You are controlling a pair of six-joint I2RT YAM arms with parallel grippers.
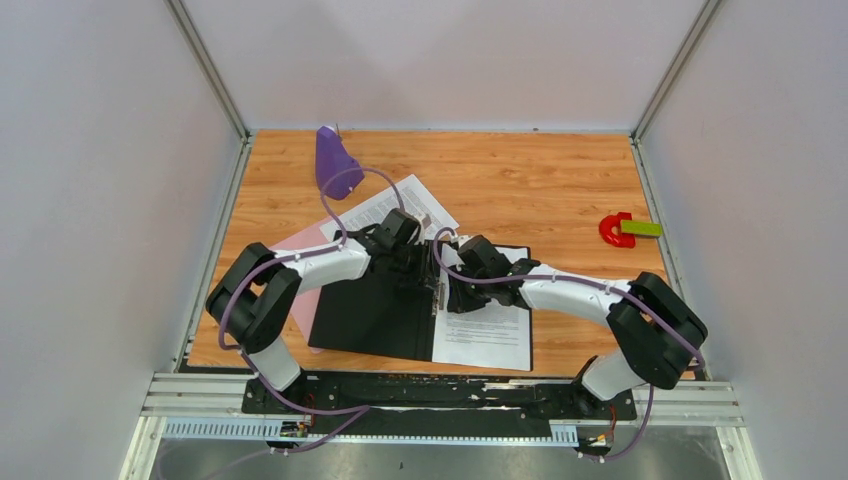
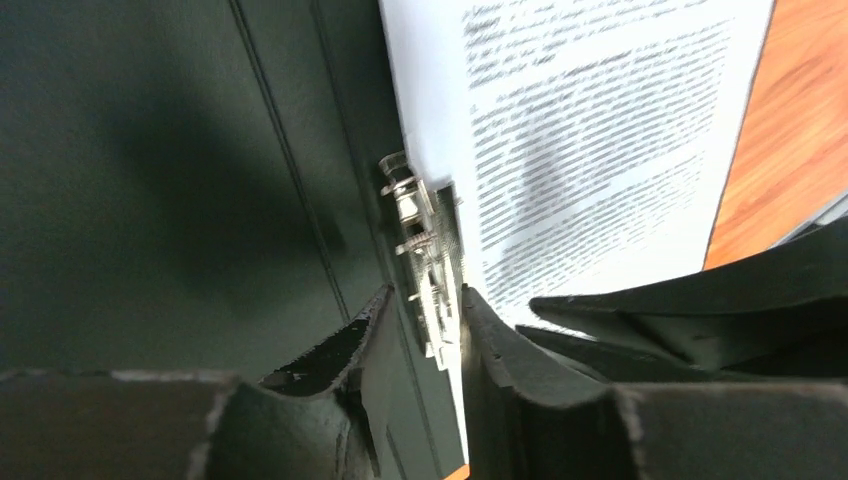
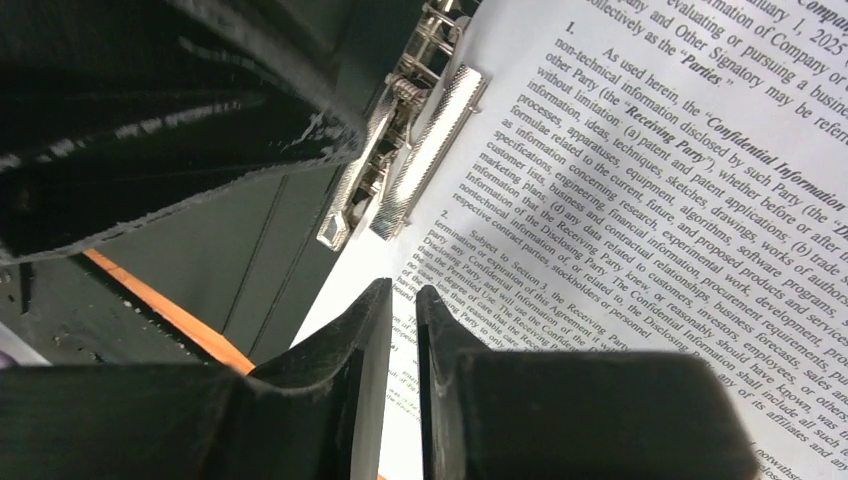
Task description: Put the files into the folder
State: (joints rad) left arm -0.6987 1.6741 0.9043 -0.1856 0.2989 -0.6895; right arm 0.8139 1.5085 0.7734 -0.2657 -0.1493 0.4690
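Note:
The folder (image 1: 365, 310) lies open at the table's middle, black inside up. One printed file (image 1: 485, 335) lies on its right half, its left edge under the metal clip (image 3: 425, 150). The second file (image 1: 385, 208) lies behind the folder, partly under the left arm. My left gripper (image 2: 425, 295) is over the spine, its jaws close together on either side of the clip (image 2: 425, 250). My right gripper (image 3: 403, 288) is nearly shut and empty, just over the file (image 3: 620, 200) beside the clip. Both grippers meet at the spine in the top view (image 1: 440, 275).
A pink sheet (image 1: 300, 250) lies under the folder's left side. A purple object (image 1: 333, 160) stands at the back left. A red and green object (image 1: 625, 230) sits at the right edge. White walls enclose the wooden table (image 1: 540, 180).

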